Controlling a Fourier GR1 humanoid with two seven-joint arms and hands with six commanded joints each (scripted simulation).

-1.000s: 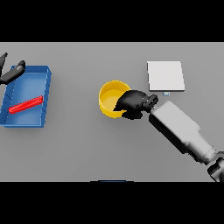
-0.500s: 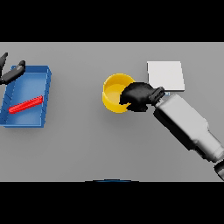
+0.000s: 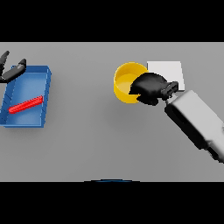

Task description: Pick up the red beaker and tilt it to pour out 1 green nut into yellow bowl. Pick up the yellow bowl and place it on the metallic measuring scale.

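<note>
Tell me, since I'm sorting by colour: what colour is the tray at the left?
Blue tray, seen in the head view.

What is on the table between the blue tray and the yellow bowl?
Nothing: in the head view, only bare grey table lies between the blue tray and the yellow bowl.
</note>
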